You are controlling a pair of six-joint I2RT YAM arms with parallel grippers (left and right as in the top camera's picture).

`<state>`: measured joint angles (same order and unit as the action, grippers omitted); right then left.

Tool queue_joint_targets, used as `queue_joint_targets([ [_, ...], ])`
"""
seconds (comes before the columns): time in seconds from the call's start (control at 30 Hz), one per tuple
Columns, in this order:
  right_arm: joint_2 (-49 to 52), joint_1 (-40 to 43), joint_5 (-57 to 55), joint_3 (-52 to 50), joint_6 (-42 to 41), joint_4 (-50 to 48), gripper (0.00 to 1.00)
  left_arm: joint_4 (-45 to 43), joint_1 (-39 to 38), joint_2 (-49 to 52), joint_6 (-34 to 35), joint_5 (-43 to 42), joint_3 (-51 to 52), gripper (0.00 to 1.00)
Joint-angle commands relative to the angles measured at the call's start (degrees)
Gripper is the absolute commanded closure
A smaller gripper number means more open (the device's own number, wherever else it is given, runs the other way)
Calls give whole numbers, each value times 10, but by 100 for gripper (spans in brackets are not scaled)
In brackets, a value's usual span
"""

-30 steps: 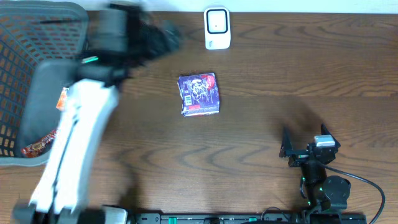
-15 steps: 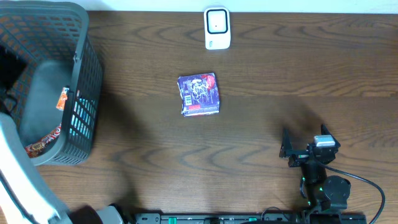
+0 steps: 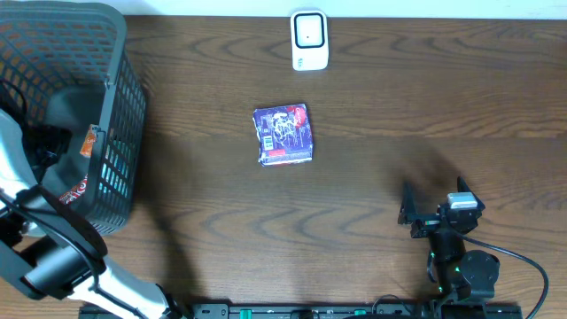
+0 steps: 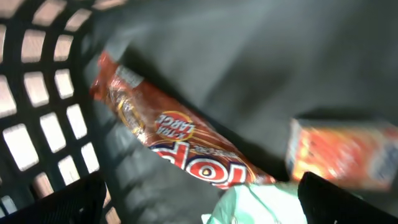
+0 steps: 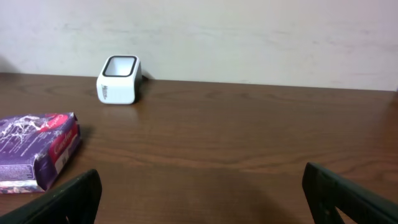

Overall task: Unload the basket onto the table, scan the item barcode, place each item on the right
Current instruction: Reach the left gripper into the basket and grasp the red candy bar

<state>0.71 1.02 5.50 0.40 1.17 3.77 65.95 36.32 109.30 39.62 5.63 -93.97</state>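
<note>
Red snack wrapper (image 4: 168, 140) lies in the basket (image 3: 115, 106) beneath the left fingers (image 4: 68, 202), spread wide for an apparent pick; right fingers (image 5: 62, 199) idle apart. Next: grip, lift, show its barcode to the scanner (image 3: 309, 40).

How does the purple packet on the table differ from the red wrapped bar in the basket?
The purple packet is squarish, while the red bar is long and narrow. The purple packet lies out on the bare table; the red bar lies inside the basket, next to an orange box. Both are printed packets lying down.
</note>
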Motion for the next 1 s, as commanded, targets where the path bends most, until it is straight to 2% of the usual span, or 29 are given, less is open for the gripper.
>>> queue_joint_targets([
  [0.0, -3, 4, -3, 0, 6, 2, 1, 7, 3, 11, 123, 26, 1, 2],
  [0.27, -3, 4, -3, 0, 6, 2, 1, -21, -1, 23, 220, 24, 57, 2],
  [0.5, -3, 4, -3, 0, 6, 2, 1, -130, -1, 23, 207, 24, 129, 1],
  [0.6, -3, 4, -3, 0, 6, 2, 1, -176, -1, 24, 178, 24, 151, 4],
  [0.7, -3, 4, -3, 0, 6, 2, 1, -200, -1, 24, 179, 24, 174, 7],
  [0.77, -3, 4, -3, 0, 6, 2, 1, -208, -1, 24, 179, 24, 184, 16],
  [0.83, -3, 4, -3, 0, 6, 2, 1, -214, -1, 24, 178, 24, 189, 32],
  [0.93, -3, 4, -3, 0, 6, 2, 1, -214, -1, 24, 176, 24, 189, 85],
  [0.97, -3, 4, -3, 0, 6, 2, 1, -213, -1, 23, 165, 24, 188, 92],
])
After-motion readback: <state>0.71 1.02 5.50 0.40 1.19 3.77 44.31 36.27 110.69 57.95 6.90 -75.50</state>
